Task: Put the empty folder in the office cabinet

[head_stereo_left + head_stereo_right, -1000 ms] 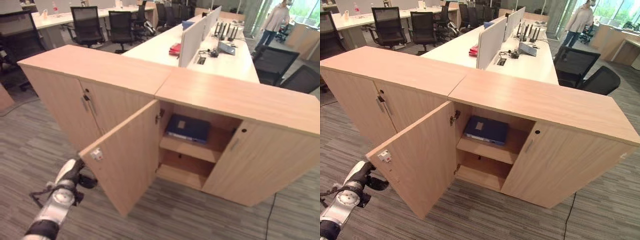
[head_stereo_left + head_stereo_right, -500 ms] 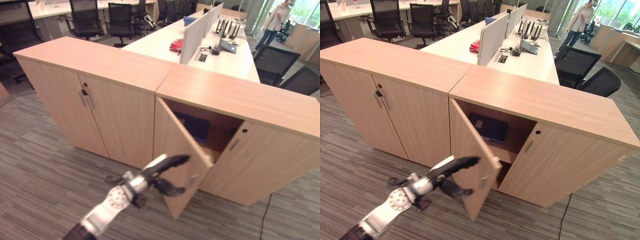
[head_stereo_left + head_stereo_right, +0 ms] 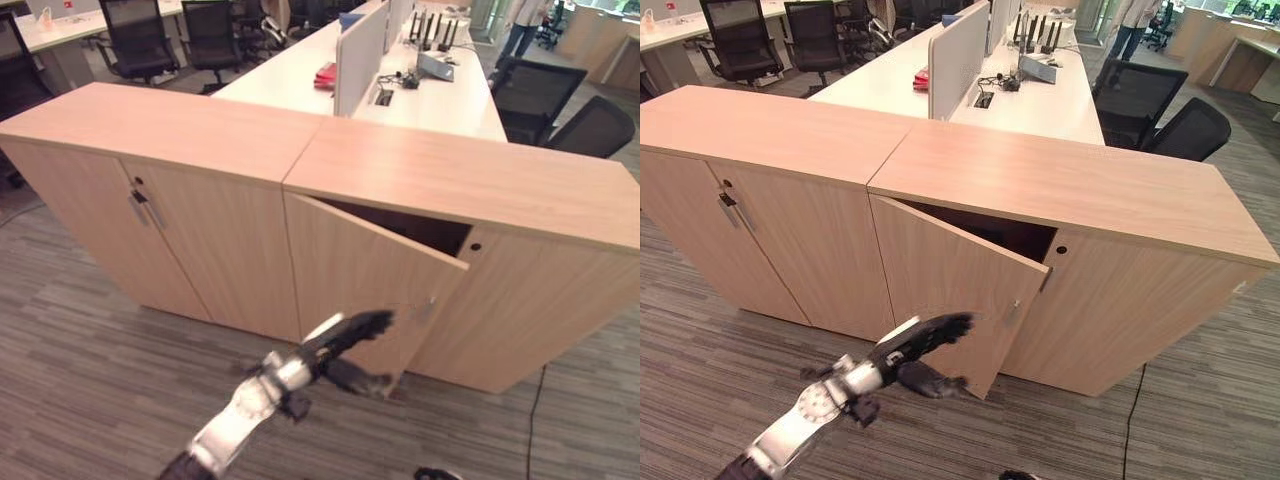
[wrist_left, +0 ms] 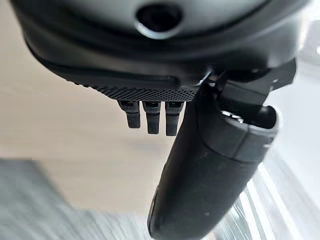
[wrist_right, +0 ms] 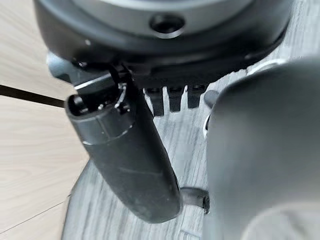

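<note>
- Left eye view: the office cabinet is the right one of two light-wood units standing end to end on a grey carpet floor.
- Its left door hangs ajar, nearly shut, with a narrow dark wedge of interior along the top edge. Its right door is shut.
- The folder cannot be made out: the door covers the shelves, and the gap is too dark to tell what lies inside.
- The left hand reaches up from below with its fingers straight, held in front of the outer face of the ajar door low down. Its thumb is spread beneath, and it grips nothing.
- The neighbouring cabinet has both doors shut, with paired handles at the seam.
- Behind the cabinets runs a long white counter with a grey divider panel down its middle. On it are a red item and a laptop.
- Black office chairs stand around, and a person is at the far back.
- Right eye view: same layout. The ajar door's small handle sits at its free edge, just right of the fingertips. A round keyhole is on the shut right door.
- Left wrist view: straight fingers point at a pale wood surface, with the thumb standing free to one side and nothing held.
- Right wrist view: the right hand hangs relaxed and empty, with its fingers extended. It is over the carpet, beside a wood panel.
</note>
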Controlling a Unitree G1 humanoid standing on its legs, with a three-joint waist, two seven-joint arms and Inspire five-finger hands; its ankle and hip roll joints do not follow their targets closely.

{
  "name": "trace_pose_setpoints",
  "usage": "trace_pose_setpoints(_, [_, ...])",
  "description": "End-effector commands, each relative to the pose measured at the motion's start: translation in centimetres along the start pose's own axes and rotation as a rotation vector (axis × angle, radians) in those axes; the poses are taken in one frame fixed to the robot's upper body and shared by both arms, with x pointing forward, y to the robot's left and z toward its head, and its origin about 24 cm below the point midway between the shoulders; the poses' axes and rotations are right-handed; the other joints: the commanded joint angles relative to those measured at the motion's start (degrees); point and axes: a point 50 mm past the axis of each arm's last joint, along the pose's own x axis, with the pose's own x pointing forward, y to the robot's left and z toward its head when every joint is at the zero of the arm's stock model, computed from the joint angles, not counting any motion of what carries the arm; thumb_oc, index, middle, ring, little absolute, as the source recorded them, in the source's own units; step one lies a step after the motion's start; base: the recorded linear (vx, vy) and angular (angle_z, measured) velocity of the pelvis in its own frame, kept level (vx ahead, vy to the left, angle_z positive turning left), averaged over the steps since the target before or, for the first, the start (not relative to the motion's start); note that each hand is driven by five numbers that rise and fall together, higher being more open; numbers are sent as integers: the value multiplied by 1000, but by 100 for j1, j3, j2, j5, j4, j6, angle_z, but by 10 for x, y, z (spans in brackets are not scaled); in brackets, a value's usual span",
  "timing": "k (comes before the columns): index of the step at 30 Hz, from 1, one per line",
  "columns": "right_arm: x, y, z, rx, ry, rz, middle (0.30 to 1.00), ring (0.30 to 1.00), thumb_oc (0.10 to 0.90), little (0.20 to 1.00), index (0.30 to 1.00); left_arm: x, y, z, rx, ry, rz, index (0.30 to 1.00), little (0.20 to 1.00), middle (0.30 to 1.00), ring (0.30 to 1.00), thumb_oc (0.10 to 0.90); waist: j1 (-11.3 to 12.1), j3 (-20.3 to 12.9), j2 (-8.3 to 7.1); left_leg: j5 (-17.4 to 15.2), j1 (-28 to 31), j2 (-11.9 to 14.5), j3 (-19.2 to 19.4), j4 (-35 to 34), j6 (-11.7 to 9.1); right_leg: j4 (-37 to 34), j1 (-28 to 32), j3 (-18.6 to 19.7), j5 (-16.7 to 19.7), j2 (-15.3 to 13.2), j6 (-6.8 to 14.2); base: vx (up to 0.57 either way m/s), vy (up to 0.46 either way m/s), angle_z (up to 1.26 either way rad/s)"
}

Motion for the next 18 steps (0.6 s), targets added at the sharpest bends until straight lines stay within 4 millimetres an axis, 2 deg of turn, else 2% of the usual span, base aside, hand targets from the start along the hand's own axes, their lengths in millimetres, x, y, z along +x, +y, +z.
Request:
trace_pose_setpoints(1, [-1, -20, -1, -1, 11, -42, 900, 900, 800, 900, 900, -6, 28, 39, 125, -189, 134, 900, 900, 900, 900, 800, 229, -96, 52, -745, 140, 214, -297, -36, -107, -85, -583, 107, 497, -94, 320, -61, -62, 16])
trace_pose_setpoints(2, [-1, -26, 1, 27, 3, -53, 900, 900, 800, 900, 900, -14, 35, 25, 120, -134, 175, 900, 900, 900, 900, 800, 221, -50, 6, -606, 14, 195, -301, -36, -87, -76, -706, 265, 464, -63, 233, -32, -79, 21])
trace_pose_setpoints(3, [-2, -37, 4, 63, -1, -74, 900, 900, 800, 900, 900, -31, 44, 4, 112, -49, 227, 900, 900, 900, 900, 800, 252, -58, 22, -591, -8, 247, -300, -30, -98, -111, -806, 713, 321, 156, 181, -5, -112, 43])
trace_pose_setpoints(4, [-3, -41, 3, 69, 6, -81, 900, 900, 800, 900, 900, -40, 47, -5, 112, -10, 253, 900, 900, 900, 900, 800, 283, -77, 31, -591, 6, 260, -289, -33, -108, -127, -807, 806, 312, 216, 162, 86, -127, 38])
trace_pose_setpoints(6, [-3, -43, 1, 70, 14, -85, 900, 900, 800, 900, 900, -45, 49, -11, 110, 16, 270, 900, 900, 900, 900, 800, 311, -99, 36, -594, 20, 275, -281, -36, -119, -147, -785, 822, 281, 263, 140, 79, -98, 15])
trace_pose_setpoints(7, [-5, -44, -10, 53, 48, -83, 900, 900, 800, 900, 900, -56, 54, -21, 121, 70, 311, 900, 900, 900, 900, 800, 331, -160, 53, -606, 75, 366, -232, -36, -165, -157, -724, 804, 177, 369, 79, 98, -131, -20])
trace_pose_setpoints(9, [-6, -44, -19, 28, 72, -82, 900, 900, 800, 900, 900, -62, 54, -33, 88, 111, 359, 900, 900, 900, 900, 800, 293, -186, 77, -628, 141, 530, -186, -2, -228, -157, -675, 850, -13, 561, -47, 140, -245, -28])
trace_pose_setpoints(11, [-5, -41, -14, 27, 56, -86, 900, 900, 800, 900, 900, -56, 48, -41, -13, 110, 404, 900, 900, 900, 900, 800, 240, -200, 116, -649, 170, 709, -165, 95, -311, -157, -628, 866, -197, 769, -187, 115, -247, -17])
trace_pose_setpoints(14, [-3, -36, 1, -9, 5, -77, 900, 900, 800, 900, 900, -44, 37, -42, -53, 105, 388, 900, 900, 900, 900, 800, 98, -182, 171, -768, 153, 981, -117, 468, -449, -155, -529, 948, -456, 1044, -404, 116, -259, -22])
trace_pose_setpoints(18, [-2, -35, 3, -56, -5, -76, 900, 900, 800, 900, 900, -40, 32, -46, -88, 118, 380, 900, 900, 900, 900, 800, -5, -140, 206, -872, 120, 1081, -68, 811, -506, -100, -468, 1035, -603, 1161, -536, 51, -134, -17])
